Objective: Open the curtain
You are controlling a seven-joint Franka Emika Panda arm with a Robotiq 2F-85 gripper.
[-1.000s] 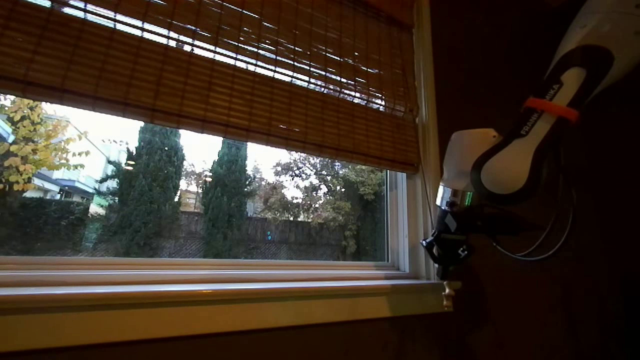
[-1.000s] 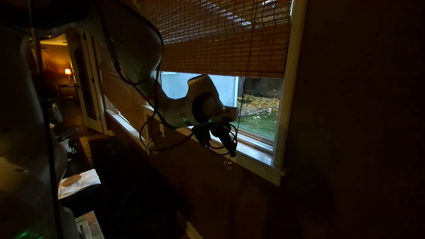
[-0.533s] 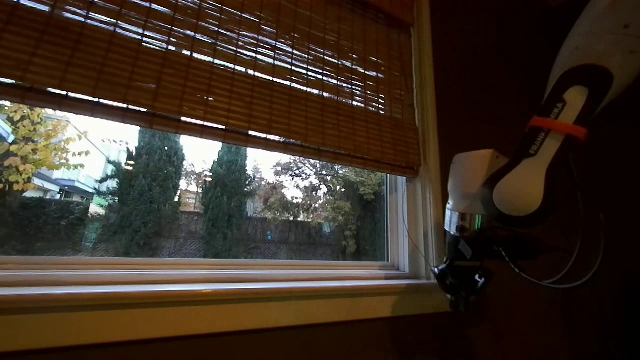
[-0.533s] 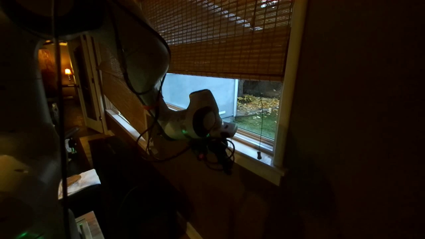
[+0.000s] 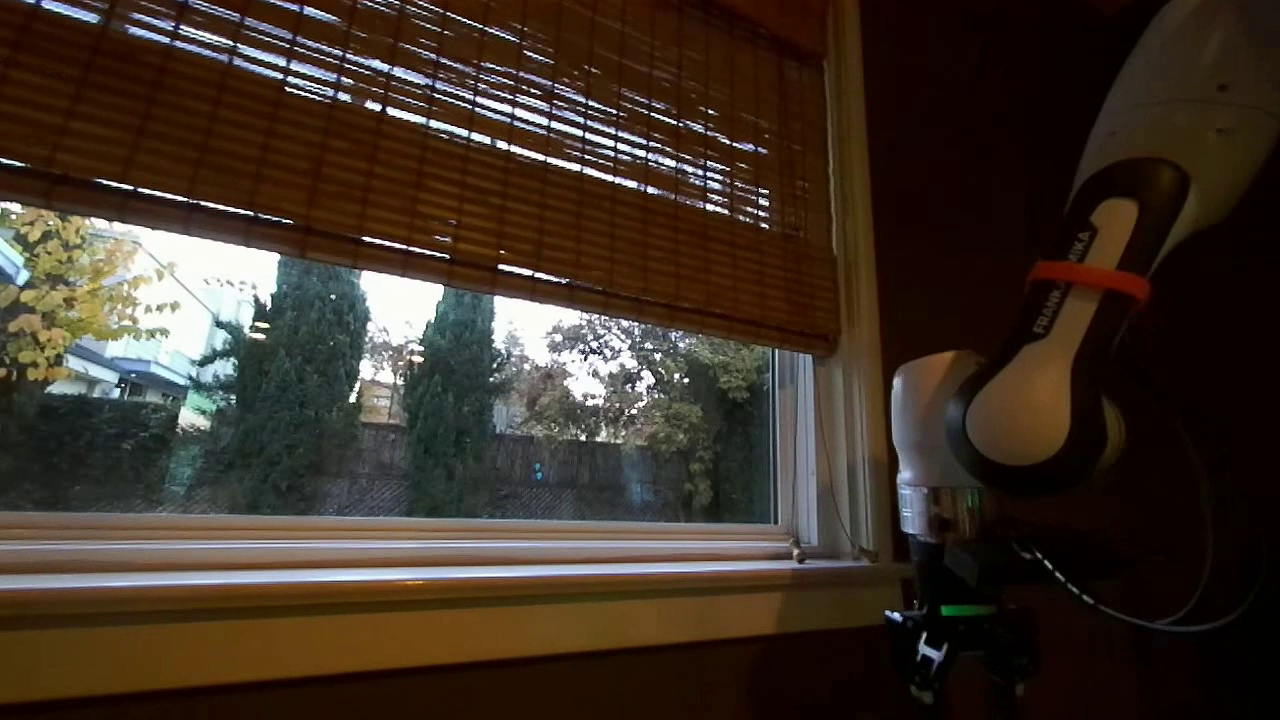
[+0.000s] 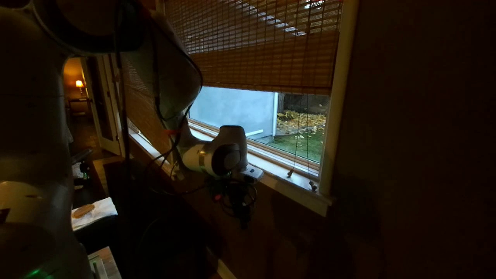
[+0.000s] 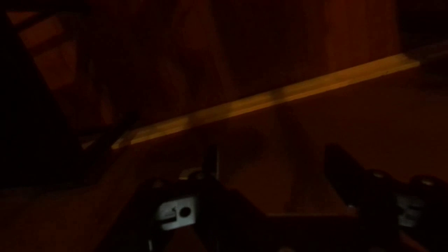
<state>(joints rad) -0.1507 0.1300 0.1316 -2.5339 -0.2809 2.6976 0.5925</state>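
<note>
Pull gone slack, blind (image 5: pixel 430 180) partway up
In an exterior view we find the blind over the upper part of the window (image 5: pixel 450 430), its bottom edge slightly lower than a second ago, the hand (image 5: pixel 968 690) now below the sill (image 5: pixel 450 575); in an exterior view both cords (image 6: pixel 307 139) now dangle clear of the hand near the frame (image 6: pixel 336 116), a lamp (image 6: pixel 79 83) far beyond, so we judge the opening unfinished and the jutting sill in the way of regrasping; in the wrist view the fingers (image 7: pixel 343 171) stand spread, nothing between them

Curtain (image 5: pixel 470 190), top out of frame
</note>
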